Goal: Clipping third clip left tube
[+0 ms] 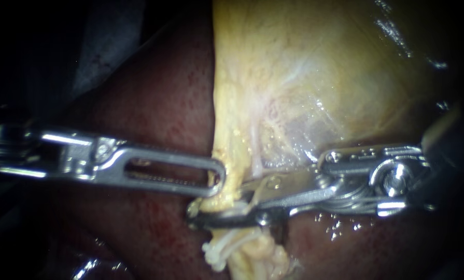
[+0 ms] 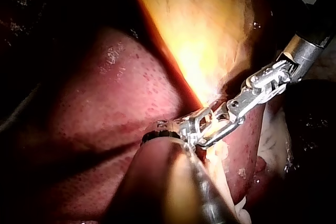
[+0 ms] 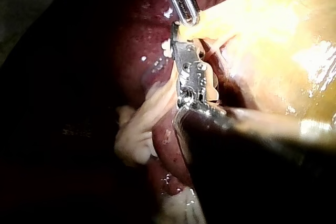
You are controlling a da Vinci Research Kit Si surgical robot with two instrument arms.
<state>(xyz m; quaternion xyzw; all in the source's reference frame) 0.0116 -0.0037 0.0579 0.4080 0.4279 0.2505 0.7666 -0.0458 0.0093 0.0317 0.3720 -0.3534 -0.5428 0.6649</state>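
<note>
1. Endoscope view: the tube [image 1: 227,150] runs out of the narrow end of the gallbladder [image 1: 320,67], with the liver [image 1: 154,103] behind it.
   - My left instrument [image 1: 217,176] has its windowed jaws closed on the tube's edge just beyond the gallbladder.
   - My right instrument [image 1: 206,216] crosses the tube a little farther from the gallbladder, with 1 jaw in front and the other seemingly behind.
   - Farther again from the gallbladder sit some white pieces [image 1: 215,252] (probably clips already on the tube, though I can't be sure).
   - In my judgement the new clip needs a clear gap from those pieces and should lie square across the tube.

2. Left wrist view: the right instrument's [image 2: 207,127] 2 jaws bracket a bright strip of tube and seem to touch it on both sides. That reads as clamped on the tube, not gaping. My own left tip is too close and blurred to read here. Before a full squeeze, I would check that both jaw tips show past the tube's far edge, since a short bite would likely leave it only partly closed.

3. Right wrist view: the left instrument [image 3: 190,20] pinches yellow tissue nearer the gallbladder than the right instrument's jaws, and the strand looks taut. For the close itself I would:
   - hold that traction steady, with no extra pull;
   - close in 1 slow squeeze;
   - open fully before backing away, so the clip isn't dragged.
</note>
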